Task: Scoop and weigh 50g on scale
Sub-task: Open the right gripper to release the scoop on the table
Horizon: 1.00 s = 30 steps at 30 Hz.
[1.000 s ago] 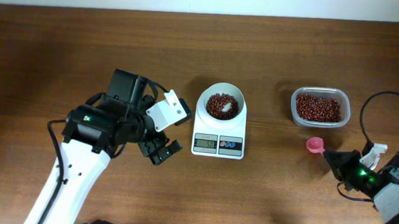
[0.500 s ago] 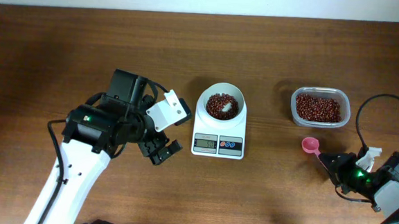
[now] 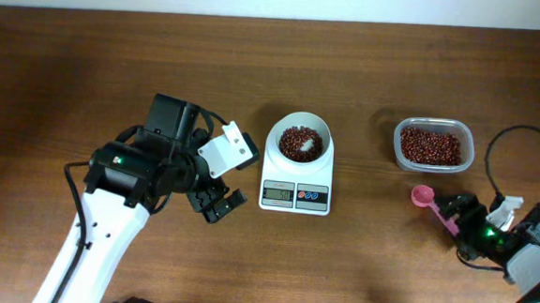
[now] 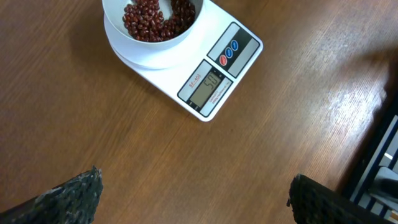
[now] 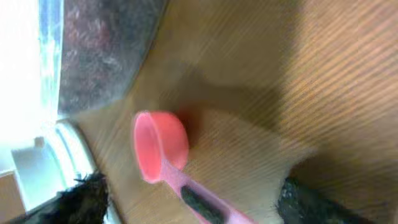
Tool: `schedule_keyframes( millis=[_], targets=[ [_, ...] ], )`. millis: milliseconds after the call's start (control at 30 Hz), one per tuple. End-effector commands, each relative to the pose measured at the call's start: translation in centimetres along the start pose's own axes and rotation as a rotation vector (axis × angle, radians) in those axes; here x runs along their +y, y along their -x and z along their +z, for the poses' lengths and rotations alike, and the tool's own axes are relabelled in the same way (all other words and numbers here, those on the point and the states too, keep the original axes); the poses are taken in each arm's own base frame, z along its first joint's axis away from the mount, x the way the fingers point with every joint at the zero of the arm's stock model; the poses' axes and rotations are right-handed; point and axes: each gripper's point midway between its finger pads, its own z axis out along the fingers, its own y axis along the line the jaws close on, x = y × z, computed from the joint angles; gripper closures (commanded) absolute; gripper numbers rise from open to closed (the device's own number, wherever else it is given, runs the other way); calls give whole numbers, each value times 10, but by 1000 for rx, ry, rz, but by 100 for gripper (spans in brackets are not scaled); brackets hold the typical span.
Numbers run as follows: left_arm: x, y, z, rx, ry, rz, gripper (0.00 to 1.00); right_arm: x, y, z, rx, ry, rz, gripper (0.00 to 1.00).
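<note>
Two arms at the table [image 3: 88, 56], and neither hand has a grip on anything right now. The left hand [image 3: 220, 203] sits just left of the scale [image 3: 295, 177], fingers spread wide with only wood between them. The scale is mid-table. Its white bowl [image 3: 281, 125] is on the far half and holds a heap of dark red-brown beans [image 3: 301, 142], with the display and buttons on the near side. Over on the right, the clear tub [image 3: 397, 145] has more of the same beans. The pink scoop [image 3: 424, 195] lies on the table just on the near side of the tub. Its handle runs in between the wide-apart fingers of the right hand [image 3: 457, 218], which aren't pinching it.
</note>
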Motion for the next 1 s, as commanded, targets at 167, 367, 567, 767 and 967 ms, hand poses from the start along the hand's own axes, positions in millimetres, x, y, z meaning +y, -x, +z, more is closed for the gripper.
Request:
schedule_keyframes(
  millis=[167,367,567,767,967],
  targets=[
    [-1,5,-6,-26,4,24,1,-72,9,-9,-81,-388,10,1],
    [-1,5,-6,-27,4,24,1,-81,33,-19,-169,-479,-21,1],
    [-1,5,-6,-27,4,24,1,-75,57,-26,-237,-490,-50,1],
    [-1,5,-6,-26,4,24,1,-51,63,-35,-264,-418,-78,1],
    [-1,5,-6,-26,4,24,1,29,50,-57,-286,-103,-185,1]
  ],
)
